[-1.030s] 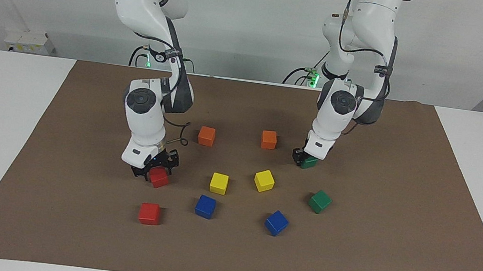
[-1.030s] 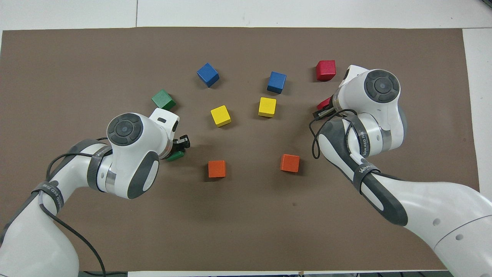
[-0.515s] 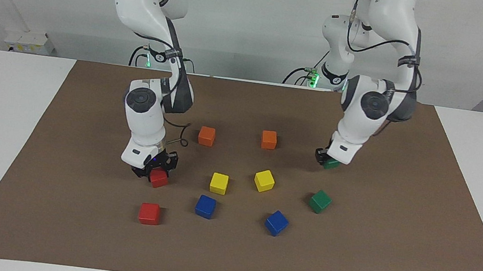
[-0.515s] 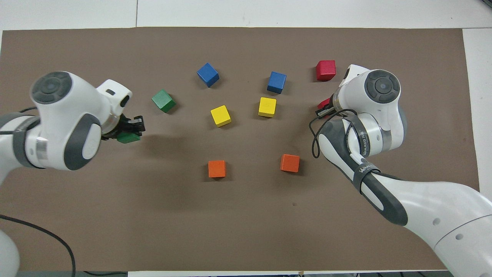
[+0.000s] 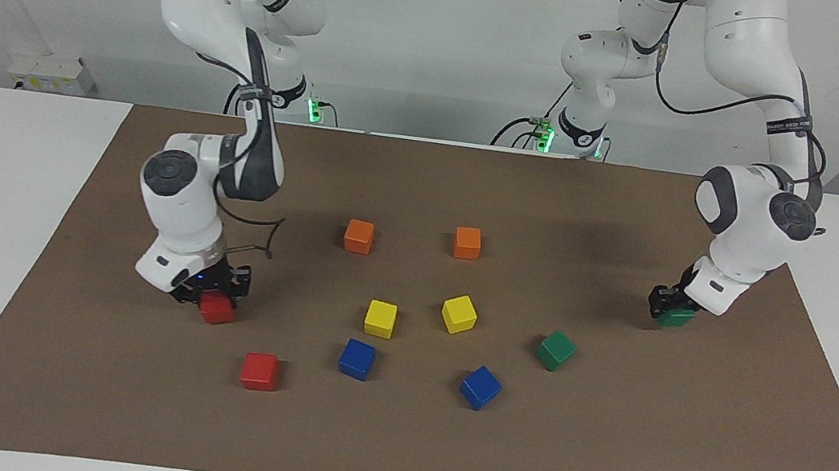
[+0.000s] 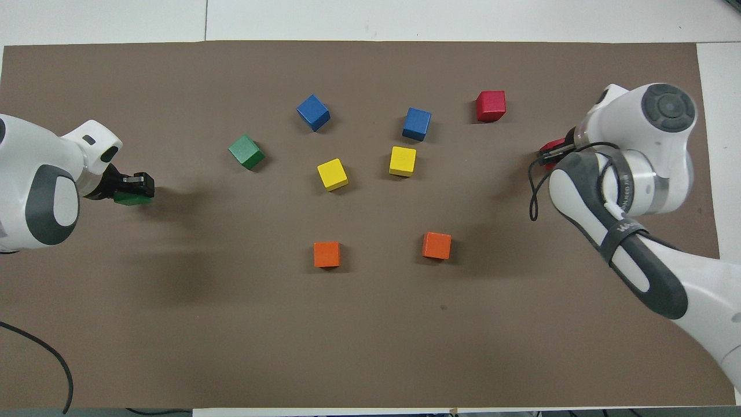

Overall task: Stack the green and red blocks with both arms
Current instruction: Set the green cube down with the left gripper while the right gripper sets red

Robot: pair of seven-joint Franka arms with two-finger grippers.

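The left gripper (image 5: pixel 672 308) pinches a dark green matte cube (image 5: pixel 675 318) over the brown mat (image 5: pixel 392 443) – toward the left arm's end. The right gripper (image 5: pixel 210 297) pinches a bright red matte cube (image 5: pixel 217 309) above the mat.

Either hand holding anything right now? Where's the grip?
Left hand grips a small matte green cube by its upper sides; right hand likewise grips a red cube.

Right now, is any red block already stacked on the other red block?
No, one red block lies alone on the mat, the other is in the right gripper.
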